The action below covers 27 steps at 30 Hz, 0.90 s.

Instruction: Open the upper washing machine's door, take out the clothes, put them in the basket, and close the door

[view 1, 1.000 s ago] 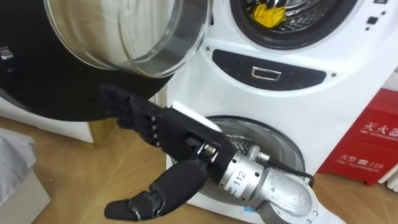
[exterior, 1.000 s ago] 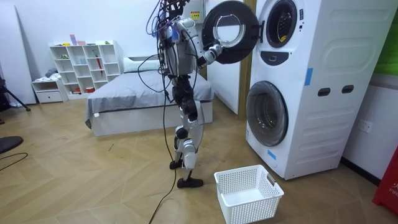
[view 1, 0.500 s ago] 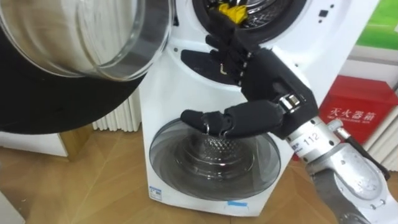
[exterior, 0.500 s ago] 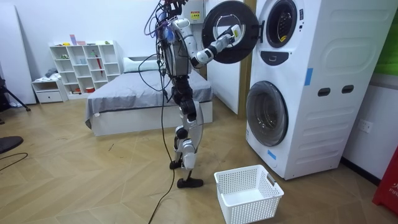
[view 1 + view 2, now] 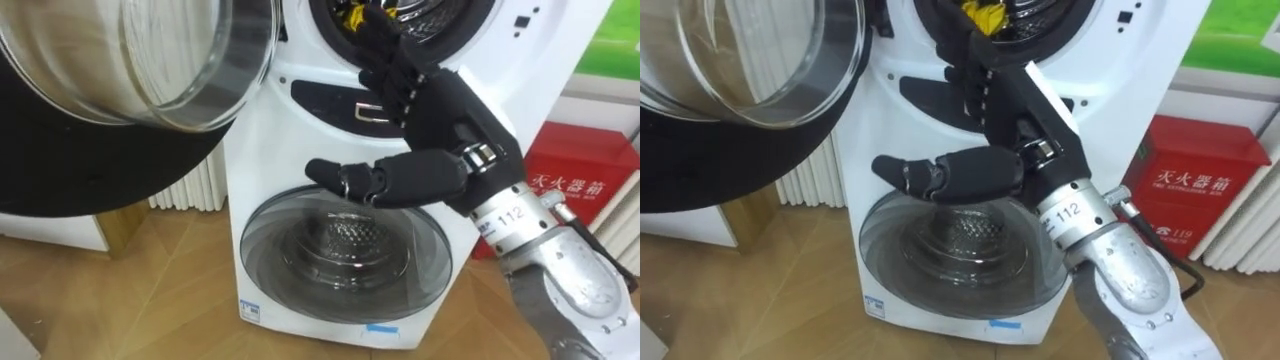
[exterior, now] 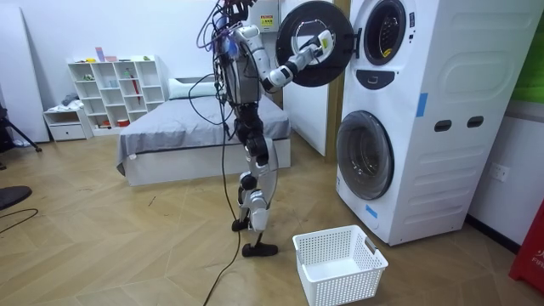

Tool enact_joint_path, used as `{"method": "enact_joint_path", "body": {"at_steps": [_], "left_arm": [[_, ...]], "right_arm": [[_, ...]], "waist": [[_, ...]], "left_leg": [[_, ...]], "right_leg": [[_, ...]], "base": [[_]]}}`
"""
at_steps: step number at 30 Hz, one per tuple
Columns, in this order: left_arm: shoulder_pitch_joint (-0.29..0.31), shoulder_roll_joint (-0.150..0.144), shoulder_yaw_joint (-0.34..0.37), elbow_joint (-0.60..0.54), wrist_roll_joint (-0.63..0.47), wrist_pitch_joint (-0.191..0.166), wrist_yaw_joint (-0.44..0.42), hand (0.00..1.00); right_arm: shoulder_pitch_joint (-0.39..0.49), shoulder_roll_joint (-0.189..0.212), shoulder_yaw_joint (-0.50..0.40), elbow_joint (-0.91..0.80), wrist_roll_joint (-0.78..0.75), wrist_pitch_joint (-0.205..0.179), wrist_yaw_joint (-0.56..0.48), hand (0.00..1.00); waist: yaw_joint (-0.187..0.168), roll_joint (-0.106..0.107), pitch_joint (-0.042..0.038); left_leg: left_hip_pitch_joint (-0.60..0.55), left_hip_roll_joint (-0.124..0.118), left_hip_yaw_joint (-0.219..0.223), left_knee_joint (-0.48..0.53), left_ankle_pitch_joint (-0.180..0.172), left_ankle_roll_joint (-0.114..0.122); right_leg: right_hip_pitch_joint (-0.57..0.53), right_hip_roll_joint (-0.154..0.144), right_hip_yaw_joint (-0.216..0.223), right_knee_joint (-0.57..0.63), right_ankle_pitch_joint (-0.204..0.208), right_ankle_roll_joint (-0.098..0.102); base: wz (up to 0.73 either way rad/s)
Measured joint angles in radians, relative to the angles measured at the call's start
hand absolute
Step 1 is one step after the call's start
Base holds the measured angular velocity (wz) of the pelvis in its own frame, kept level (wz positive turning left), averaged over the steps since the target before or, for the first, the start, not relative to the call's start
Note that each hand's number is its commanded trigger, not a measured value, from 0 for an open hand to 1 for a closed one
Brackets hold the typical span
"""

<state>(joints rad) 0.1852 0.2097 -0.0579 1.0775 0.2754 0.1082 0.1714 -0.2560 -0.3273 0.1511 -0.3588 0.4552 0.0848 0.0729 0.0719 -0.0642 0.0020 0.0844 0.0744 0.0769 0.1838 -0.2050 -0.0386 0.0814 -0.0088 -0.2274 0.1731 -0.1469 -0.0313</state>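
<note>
A white plastic basket (image 6: 344, 285) stands on the wooden floor (image 6: 127, 246), near in the room view. Far to the left, a grey-covered bed (image 6: 187, 136) lies beside a white shelf unit (image 6: 115, 85). A red box (image 5: 590, 175) sits low at the right, and white radiator ribs (image 5: 195, 185) show at the left.

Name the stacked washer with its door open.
The upper washer: door swung wide, yellow cloth inside; on the lower washer the glass door is shut.
</note>
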Motion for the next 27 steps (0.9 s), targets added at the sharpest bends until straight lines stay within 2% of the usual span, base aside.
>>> {"method": "enact_joint_path", "body": {"at_steps": [4, 6, 10, 11, 13, 17, 18, 19, 20, 21, 22, 23, 24, 25, 26, 27], "left_arm": [[0.002, 0.000, 0.008, -0.017, 0.000, 0.011, 0.000, 0.00], [0.002, 0.000, 0.017, -0.028, -0.003, 0.015, 0.008, 0.00], [0.006, -0.001, 0.035, -0.027, -0.010, 0.016, 0.015, 0.00], [0.010, -0.001, 0.042, -0.027, -0.010, 0.017, 0.015, 0.00], [0.024, -0.001, 0.054, -0.021, -0.010, 0.017, 0.015, 0.00], [0.035, -0.002, 0.055, -0.010, -0.009, 0.023, 0.011, 0.00], [0.034, -0.001, 0.055, -0.011, -0.010, 0.023, 0.010, 0.00], [0.029, 0.001, 0.055, -0.007, -0.010, 0.021, 0.010, 0.00], [0.029, 0.004, 0.051, 0.009, -0.011, 0.014, 0.009, 0.00], [0.029, 0.003, 0.045, 0.002, -0.013, 0.011, 0.007, 0.00], [0.033, 0.000, 0.043, 0.000, -0.013, 0.010, 0.007, 0.00], [0.049, -0.001, 0.046, -0.002, -0.025, 0.010, 0.002, 0.00], [0.067, 0.000, 0.065, -0.001, -0.028, 0.010, -0.008, 0.00], [0.071, 0.002, 0.088, -0.002, -0.029, 0.009, -0.010, 0.00], [0.071, 0.004, 0.096, -0.002, -0.029, 0.009, -0.011, 0.00], [0.068, 0.007, 0.106, 0.003, -0.029, 0.003, -0.012, 0.00]], "right_arm": [[-0.019, 0.009, -0.003, 0.046, 0.020, -0.002, -0.014, 0.00], [-0.042, 0.010, -0.003, 0.090, 0.020, -0.002, -0.027, 0.00], [-0.050, 0.010, -0.016, 0.137, 0.004, -0.003, -0.041, 0.00], [-0.050, 0.010, -0.017, 0.160, 0.001, -0.005, -0.043, 0.00], [-0.050, 0.011, -0.017, 0.200, -0.001, -0.005, -0.050, 0.00], [-0.050, 0.015, -0.017, 0.201, -0.002, -0.011, -0.072, 0.00], [-0.051, 0.016, -0.015, 0.201, -0.003, -0.015, -0.080, 0.00], [-0.051, 0.020, -0.015, 0.201, -0.003, -0.019, -0.086, 0.00], [-0.049, 0.027, -0.015, 0.204, 0.007, -0.021, -0.097, 0.00], [-0.045, 0.022, -0.015, 0.206, 0.016, -0.020, -0.107, 0.00], [-0.045, 0.016, -0.017, 0.206, 0.017, -0.020, -0.109, 0.00], [-0.042, 0.017, -0.018, 0.209, 0.010, -0.018, -0.112, 0.00], [-0.038, 0.019, -0.018, 0.208, 0.004, -0.018, -0.109, 0.00], [-0.038, 0.017, -0.018, 0.206, 0.004, -0.018, -0.109, 0.00], [-0.038, 0.017, -0.018, 0.206, 0.004, -0.018, -0.109, 0.00], [-0.038, 0.017, -0.017, 0.206, 0.005, -0.018, -0.112, 0.00]], "waist": [[0.017, 0.005, 0.0022], [0.018, 0.004, 0.0023], [0.038, 0.006, 0.0039], [0.043, 0.008, 0.0055], [0.048, 0.003, 0.0060], [0.067, 0.000, 0.0043], [0.075, -0.002, 0.0035], [0.075, -0.009, 0.0066], [0.069, -0.020, 0.0207], [0.070, -0.032, 0.0169], [0.069, -0.033, 0.0167], [0.090, -0.025, 0.0144], [0.106, -0.022, 0.0064], [0.103, -0.026, 0.0009], [0.103, -0.030, -0.0015], [0.100, -0.035, -0.0046]], "left_leg": [[-0.001, 0.002, -0.001, 0.010, -0.001, 0.000], [-0.014, 0.002, -0.024, 0.031, -0.006, -0.001], [-0.045, 0.014, -0.041, 0.098, -0.035, -0.007], [-0.058, 0.020, -0.049, 0.135, -0.054, -0.011], [-0.068, 0.022, -0.064, 0.172, -0.069, -0.015], [-0.081, 0.023, -0.061, 0.199, -0.072, -0.018], [-0.093, 0.022, -0.058, 0.215, -0.071, -0.020], [-0.119, 0.020, -0.048, 0.257, -0.066, -0.024], [-0.193, 0.001, -0.049, 0.348, -0.059, -0.022], [-0.242, -0.032, -0.062, 0.284, -0.058, -0.015], [-0.269, -0.043, -0.064, 0.235, -0.043, -0.017], [-0.300, -0.055, -0.063, 0.191, 0.036, 0.000], [-0.304, -0.054, -0.060, 0.177, 0.084, 0.011], [-0.299, -0.055, -0.044, 0.177, 0.105, 0.044], [-0.298, -0.057, -0.035, 0.180, 0.104, 0.054], [-0.295, -0.069, -0.028, 0.188, 0.093, 0.069]], "right_leg": [[0.000, 0.000, -0.001, 0.008, 0.000, 0.000], [0.004, -0.001, -0.019, 0.013, 0.000, -0.001], [0.006, 0.010, -0.025, 0.026, -0.010, -0.009], [0.006, 0.015, -0.027, 0.038, -0.023, -0.013], [0.004, 0.014, -0.032, 0.074, -0.055, -0.014], [-0.005, 0.010, -0.040, 0.094, -0.075, -0.018], [-0.014, 0.000, -0.038, 0.104, -0.082, -0.021], [-0.013, -0.003, -0.035, 0.104, -0.083, -0.023], [-0.008, -0.011, -0.006, 0.103, -0.093, -0.031], [-0.014, -0.015, 0.026, 0.105, -0.099, -0.028], [-0.015, -0.015, 0.039, 0.107, -0.104, -0.024], [-0.016, -0.018, 0.065, 0.109, -0.115, -0.007], [-0.014, -0.018, 0.082, 0.109, -0.123, 0.005], [-0.015, -0.021, 0.085, 0.106, -0.126, 0.017], [-0.013, -0.025, 0.088, 0.101, -0.122, 0.024], [-0.003, -0.036, 0.089, 0.093, -0.120, 0.028]], "base": [[0.02], [0.25], [0.11], [0.14], [0.20], [0.09], [0.17], [0.39], [0.46], [0.42], [0.00], [-0.32], [-0.39], [-0.27], [-0.08], [-0.08]]}}
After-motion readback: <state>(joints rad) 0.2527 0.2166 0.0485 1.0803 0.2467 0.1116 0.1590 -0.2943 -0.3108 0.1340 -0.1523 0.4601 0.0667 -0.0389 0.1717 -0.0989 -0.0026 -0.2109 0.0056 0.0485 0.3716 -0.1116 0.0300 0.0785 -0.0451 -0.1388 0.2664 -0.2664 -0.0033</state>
